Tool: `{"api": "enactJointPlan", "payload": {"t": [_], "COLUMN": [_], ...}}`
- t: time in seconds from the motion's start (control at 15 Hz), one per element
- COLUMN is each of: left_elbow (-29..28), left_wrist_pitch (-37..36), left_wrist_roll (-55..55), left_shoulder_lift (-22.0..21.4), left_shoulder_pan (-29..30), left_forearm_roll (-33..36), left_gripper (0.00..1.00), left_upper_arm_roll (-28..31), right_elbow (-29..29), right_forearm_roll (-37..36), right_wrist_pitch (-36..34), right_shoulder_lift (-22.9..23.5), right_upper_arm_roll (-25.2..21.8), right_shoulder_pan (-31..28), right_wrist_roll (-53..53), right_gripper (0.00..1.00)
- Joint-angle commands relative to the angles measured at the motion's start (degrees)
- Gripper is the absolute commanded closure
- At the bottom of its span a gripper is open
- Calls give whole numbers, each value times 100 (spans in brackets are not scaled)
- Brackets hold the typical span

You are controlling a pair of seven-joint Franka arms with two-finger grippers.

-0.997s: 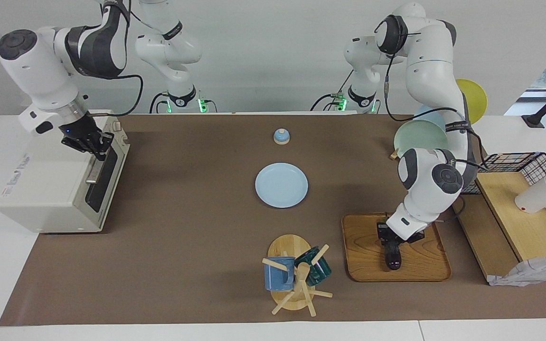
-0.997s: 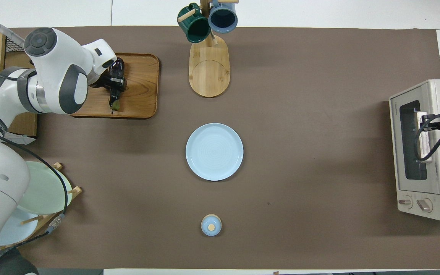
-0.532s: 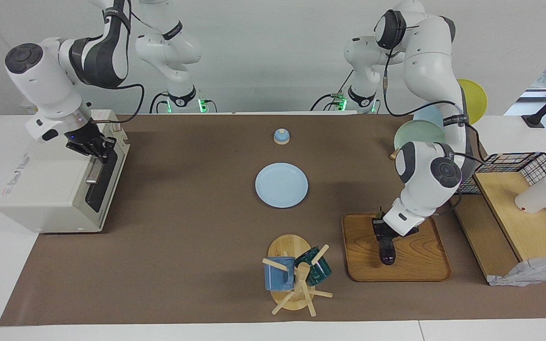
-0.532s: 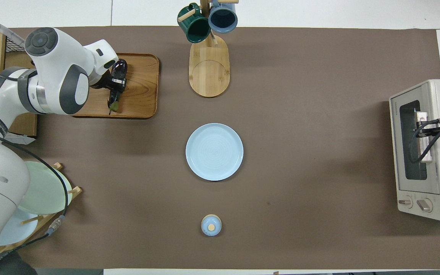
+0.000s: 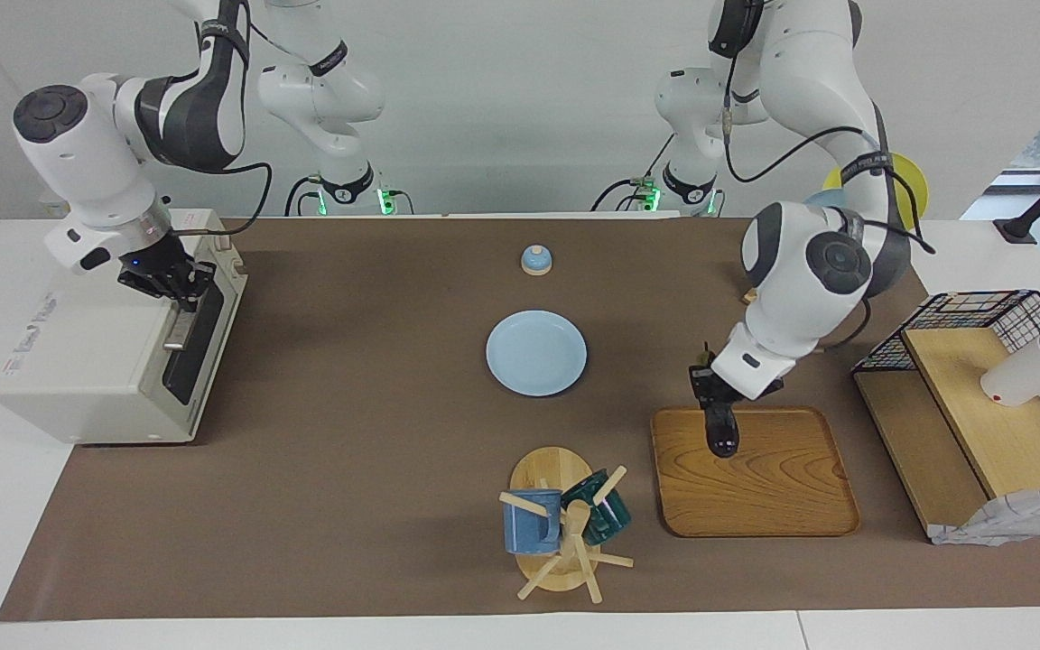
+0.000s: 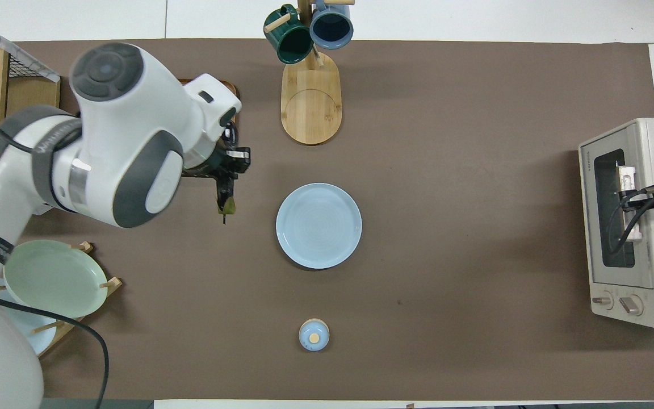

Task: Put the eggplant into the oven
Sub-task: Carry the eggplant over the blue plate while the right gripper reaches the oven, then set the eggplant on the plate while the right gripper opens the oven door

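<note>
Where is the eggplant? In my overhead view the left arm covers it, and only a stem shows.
Observer: The eggplant hangs in the left end effector, which is shut on it, in the air over the tray's edge nearer the robots.
Operator: Is the oven door open?
Observer: No. From the facing view the oven door looks closed, with the right end effector shut at the top of its handle.
</note>
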Motion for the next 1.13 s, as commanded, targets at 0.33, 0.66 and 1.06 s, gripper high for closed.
{"api": "enactJointPlan", "payload": {"t": [0.33, 0.66, 1.06], "left_elbow": [-1915, -2186, -2179], "left_wrist_pitch": [2556, 3109, 3103], "left_wrist_roll": [-1532, -1831, -1770], "left_shoulder_lift": [-144, 113, 139], "left_shoulder_pan": [-1568, -1902, -1833], "left_forearm_roll": [-158, -158, -158], "left_gripper": [100, 100, 72], "left_upper_arm_roll": [114, 123, 132], "right_elbow": [-636, -734, -848], "right_forearm_roll": [53, 185, 220], "right_wrist_pitch": [728, 1275, 1908], "right_shoulder_lift": [-119, 188, 566], "right_upper_arm_roll": [74, 74, 118], "right_shoulder_pan": [-29, 481, 560], "right_wrist_roll": [-134, 77, 243], "right_gripper": [100, 100, 100]}}
